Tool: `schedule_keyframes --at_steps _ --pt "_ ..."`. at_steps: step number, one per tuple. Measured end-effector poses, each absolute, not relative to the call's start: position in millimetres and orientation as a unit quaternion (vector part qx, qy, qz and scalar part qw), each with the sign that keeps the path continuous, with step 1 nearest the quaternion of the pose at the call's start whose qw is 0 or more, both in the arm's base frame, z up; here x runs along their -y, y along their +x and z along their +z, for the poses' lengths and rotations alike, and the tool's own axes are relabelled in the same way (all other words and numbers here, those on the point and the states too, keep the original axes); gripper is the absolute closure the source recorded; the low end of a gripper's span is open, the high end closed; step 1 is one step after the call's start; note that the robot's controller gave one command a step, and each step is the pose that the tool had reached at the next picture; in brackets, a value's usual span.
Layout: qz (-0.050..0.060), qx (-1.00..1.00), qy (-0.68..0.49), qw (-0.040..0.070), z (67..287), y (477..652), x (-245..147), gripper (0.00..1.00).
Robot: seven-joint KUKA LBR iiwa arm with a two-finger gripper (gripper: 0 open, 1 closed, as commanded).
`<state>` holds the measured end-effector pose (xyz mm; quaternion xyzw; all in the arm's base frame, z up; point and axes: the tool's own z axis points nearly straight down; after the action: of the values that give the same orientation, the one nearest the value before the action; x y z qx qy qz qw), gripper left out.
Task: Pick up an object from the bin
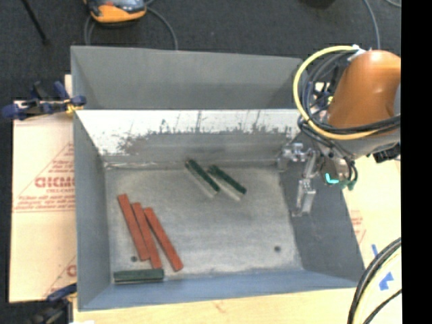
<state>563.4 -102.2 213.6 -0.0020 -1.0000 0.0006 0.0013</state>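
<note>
Hand [302, 196] low beside the bin's [89, 208] right wall, right of frame centre; spread or pressed together cannot be told. Two green bars [203, 175] lie to its left.

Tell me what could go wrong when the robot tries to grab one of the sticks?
The hand hangs close to the bin's right wall, so it might bump it. The three red sticks lie pressed together side by side, so it might catch two or just shove them. The green stick in the lower left corner lies tight against the front wall, probably leaving little room there.
</note>
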Motion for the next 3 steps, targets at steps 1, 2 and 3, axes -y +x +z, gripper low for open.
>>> schedule_keyframes --at_steps 1,2,3 --pt "0.001 1.000 -0.001 -0.002 217 565.1 102 0.00" --pt "0.000 1.000 -0.014 -0.003 204 570.5 127 0.00" --pt "0.001 1.000 0.012 -0.002 190 565.6 144 0.00"
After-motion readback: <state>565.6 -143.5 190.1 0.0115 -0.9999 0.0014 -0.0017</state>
